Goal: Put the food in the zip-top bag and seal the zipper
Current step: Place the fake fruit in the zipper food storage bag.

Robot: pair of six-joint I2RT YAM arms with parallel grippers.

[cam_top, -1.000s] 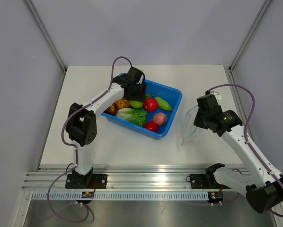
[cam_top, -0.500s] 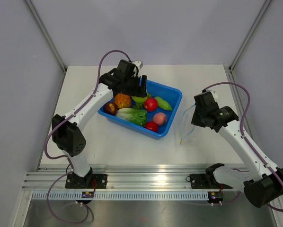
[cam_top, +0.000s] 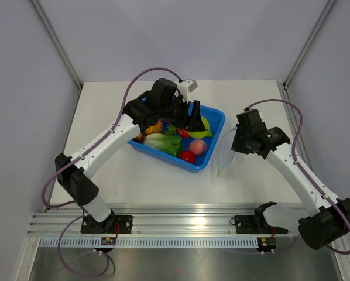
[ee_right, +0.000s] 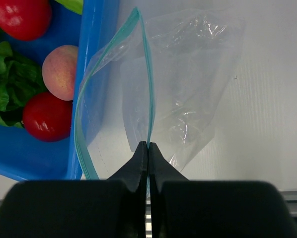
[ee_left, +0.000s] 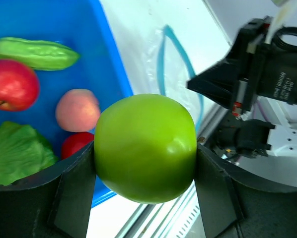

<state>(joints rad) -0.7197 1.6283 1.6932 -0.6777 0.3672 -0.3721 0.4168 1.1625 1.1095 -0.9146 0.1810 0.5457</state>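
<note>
left wrist view: my left end effector clamps the green apple between both fingers. the fruit fills the centre of the frame, in front of the right-hand wall of the blue tray. the rest of the food lies in the tray at the left of the frame: a peach, a red apple, lettuce and a long green vegetable.

right wrist view: my right end effector, at lower centre, is closed on the zipper, pinching one lip of the zip-top bag. the bag's clear body trails toward the upper right of the frame, over the table. the free lip bows out to the left, so the mouth gapes beside the tray wall. whether that lip rests on the tray rim or only hangs just beside it, i cannot tell.

hazards, as i judge them: the mouth looks narrow against the apple's girth, and only one lip is held. if the apple meets the free lip, it may fold the mouth shut or drag the strip out of my pinch. released off-centre, the apple would likely land on the table and roll. the film is thin and slack, so a push from above may collapse the bag rather than fill it.
</note>
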